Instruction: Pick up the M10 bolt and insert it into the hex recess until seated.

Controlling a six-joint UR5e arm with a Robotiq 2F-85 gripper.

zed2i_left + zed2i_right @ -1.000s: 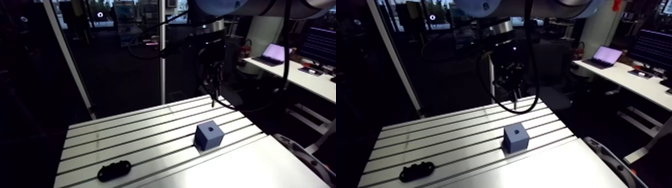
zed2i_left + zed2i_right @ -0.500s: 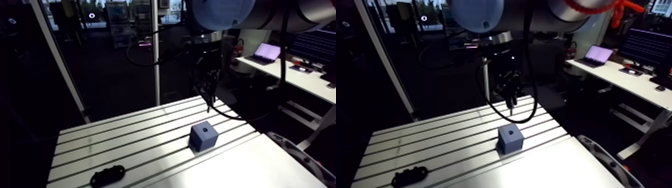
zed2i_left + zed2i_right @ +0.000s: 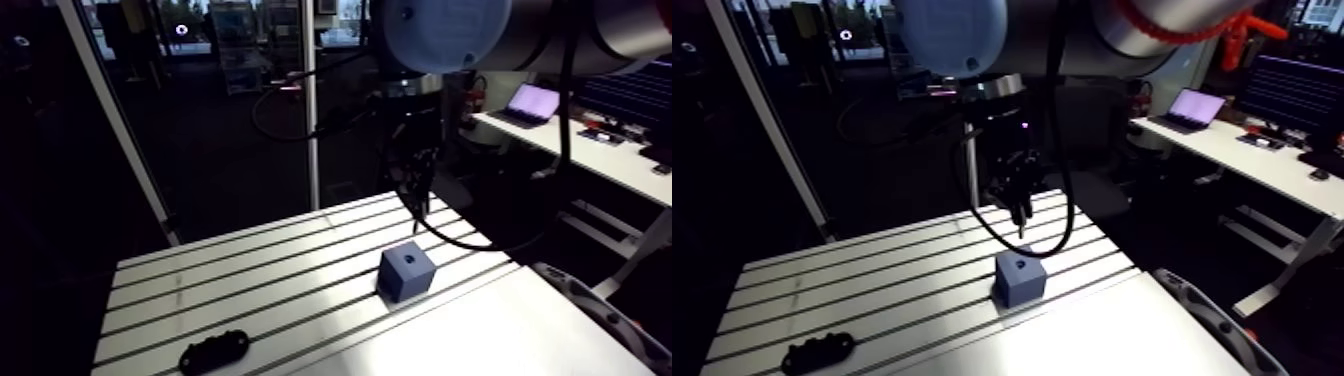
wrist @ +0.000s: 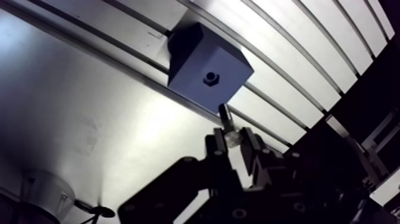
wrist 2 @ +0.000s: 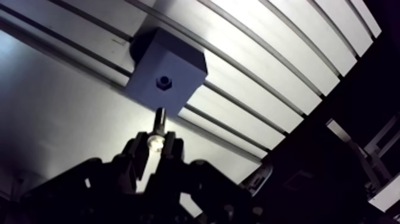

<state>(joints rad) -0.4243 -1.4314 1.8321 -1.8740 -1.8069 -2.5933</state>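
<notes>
A grey-blue cube block (image 3: 406, 270) with a small hex recess (image 4: 210, 77) in its top face stands on the slotted table (image 3: 250, 270). My gripper (image 4: 232, 138) is shut on the M10 bolt (image 5: 158, 123), whose shank points out ahead of the fingertips toward the block. In the wrist view the bolt's tip sits just short of the block's near edge, a little off from the recess. In the arm view the gripper (image 3: 1018, 203) hangs above and behind the block, clear of it.
A black clamp-like part (image 3: 214, 349) lies near the table's front left corner. A smooth plate (image 4: 71, 119) covers the table's near side, with a round fitting (image 4: 41, 190) on it. The table's far edge drops off behind the gripper.
The arm views have shifted with the camera. The gripper with the bolt now hangs a little nearer the block than earlier; the block and the black part have stayed put.
</notes>
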